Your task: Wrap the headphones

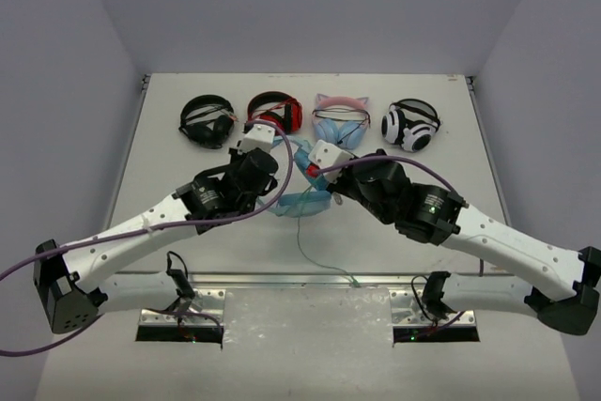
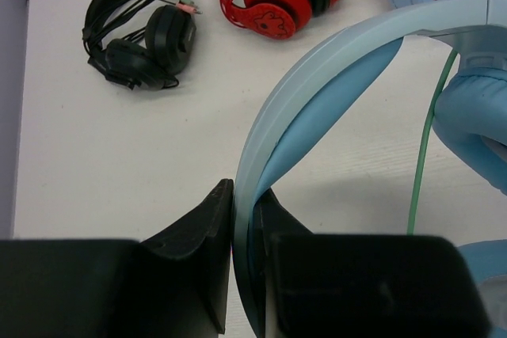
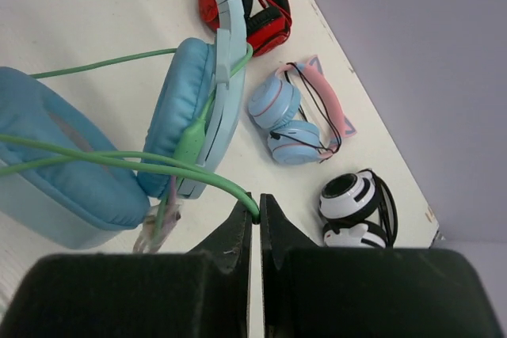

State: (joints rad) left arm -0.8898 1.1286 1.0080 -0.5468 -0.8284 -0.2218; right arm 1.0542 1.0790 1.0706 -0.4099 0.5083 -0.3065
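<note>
1. Headphones (image 1: 302, 196): plain light-blue over-ear pair at mid-table, between the two arms and nearer to them than the row of other pairs.
2. Headband (image 2: 317, 85): smooth pale blue, arched across the left wrist view. Seated edge-on between the fingers of the left gripper (image 2: 245, 199), which are closed tight against both faces of the band.
3. Ear cup (image 3: 186, 108): padded and round, seen on edge in the right wrist view. Second blue pad larger and closer, at lower left of that view.
4. Cable (image 3: 119, 162): thin, pale green, with several strands laid across the cups. One strand led down to the right gripper (image 3: 255, 205) and nipped between its almost touching fingertips. In the top view, a loose length trailed over the table (image 1: 470, 161) toward the near edge.
5. Gripper positions, top view: left gripper on the left side of the pair, right gripper on the right, fingertips of both converging on it.
6. Row along the far side of the white table, left to right:
   - black pair (image 1: 208, 121), own cable wound on it;
   - red-and-black pair (image 1: 274, 112);
   - light-blue pair with pink cat-ear headband (image 1: 340, 119);
   - white-and-black pair (image 1: 410, 125).
7. All four in the row flat on the table.
</note>
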